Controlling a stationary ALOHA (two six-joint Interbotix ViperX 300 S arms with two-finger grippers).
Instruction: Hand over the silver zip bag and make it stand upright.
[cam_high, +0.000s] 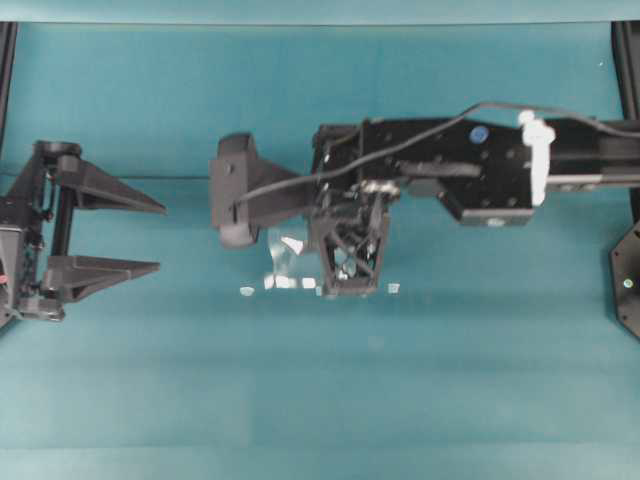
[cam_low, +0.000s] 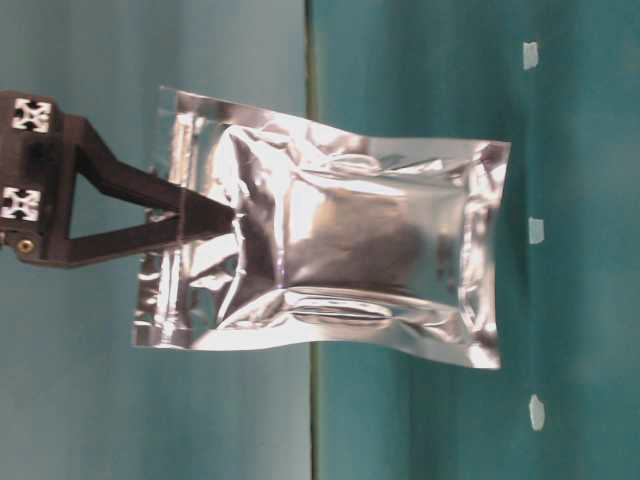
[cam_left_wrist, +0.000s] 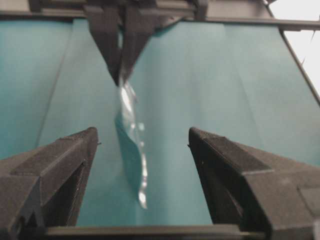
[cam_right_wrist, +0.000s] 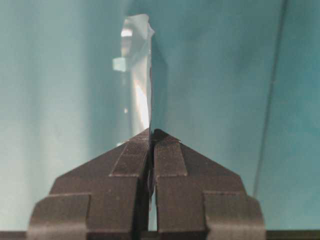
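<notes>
Black ribbed pads of the right claw (cam_right_wrist: 151, 137) are pinched tight on the zip-strip end of the shiny crinkled silver foil zip bag (cam_low: 330, 235), which hangs clear above the middle of the teal tabletop (cam_high: 480, 380), long axis dropping away from the grip. Over by the tabletop's left edge the left claw (cam_high: 160, 238) waits gaping (2 prongs aimed straight at the pouch's thin edge), well apart from it.
</notes>
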